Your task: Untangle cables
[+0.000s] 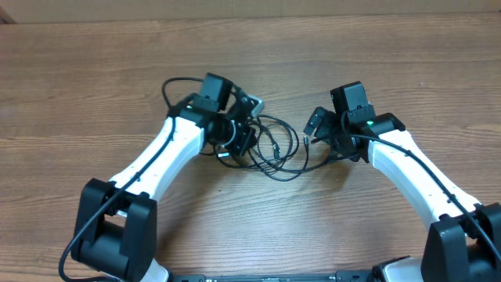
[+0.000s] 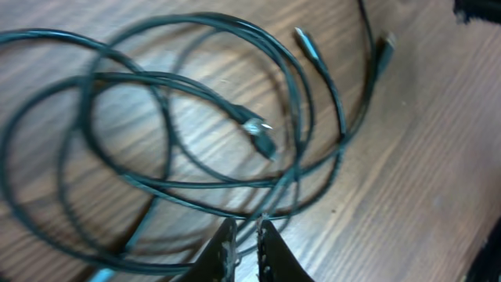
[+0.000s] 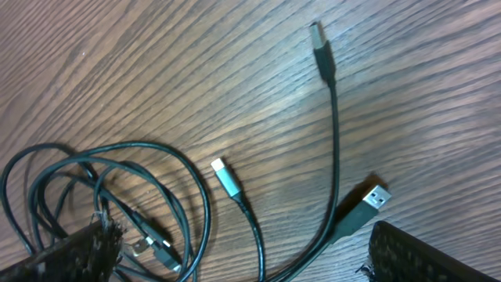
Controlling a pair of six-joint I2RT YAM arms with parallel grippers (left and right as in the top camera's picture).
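Note:
Thin black cables lie in a loose tangle on the wooden table between my two arms. In the left wrist view the loops cross each other, with a small silver-tipped plug in their middle. My left gripper sits at the loops' near edge, its fingers almost together above the cables; from above it is at the tangle's left side. My right gripper is wide open above loose ends: a USB plug, a silver plug and a third plug. It holds nothing.
The table is bare wood around the tangle. Thicker black wires fixed to the left arm loop out behind its wrist. Both arm bases stand at the near edge.

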